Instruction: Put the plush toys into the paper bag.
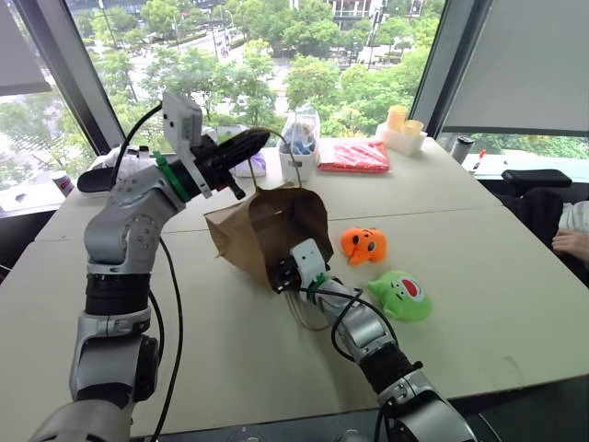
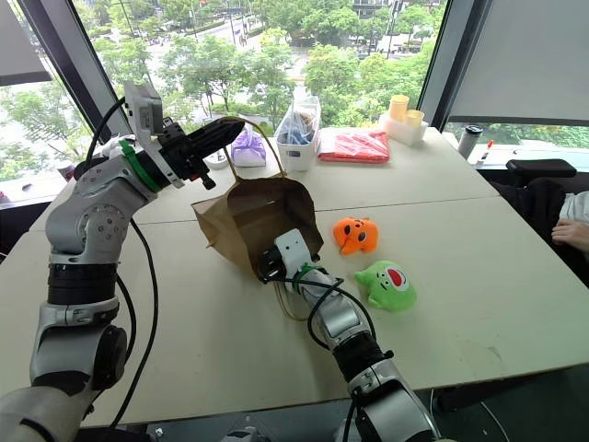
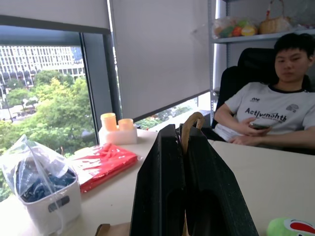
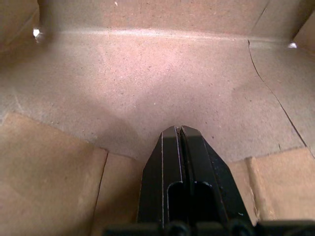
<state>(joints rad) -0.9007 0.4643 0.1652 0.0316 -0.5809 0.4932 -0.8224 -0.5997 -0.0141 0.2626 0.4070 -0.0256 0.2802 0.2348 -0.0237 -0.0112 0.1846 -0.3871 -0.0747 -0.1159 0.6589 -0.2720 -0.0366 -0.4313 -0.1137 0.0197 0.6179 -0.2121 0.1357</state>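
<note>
The paper bag [image 1: 267, 226] lies tipped on the worktop [image 1: 479, 276] at frame centre, mouth toward the robot. The left gripper [image 1: 253, 145], upper left, has its jaws clamped on a tan loop handle [image 3: 191, 129], lifting the mouth. The right gripper [image 4: 179, 135] sits inside the bag, jaws closed and empty. The orange plush toy [image 1: 363, 244] and green plush toy [image 1: 402, 295] lie right of centre, outside. This looks like bag-opening; next, the right gripper must withdraw and grasp a toy.

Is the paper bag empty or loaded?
Empty: right wrist view shows only bare paper bag floor; orange toy and green toy lie on the table.
</note>
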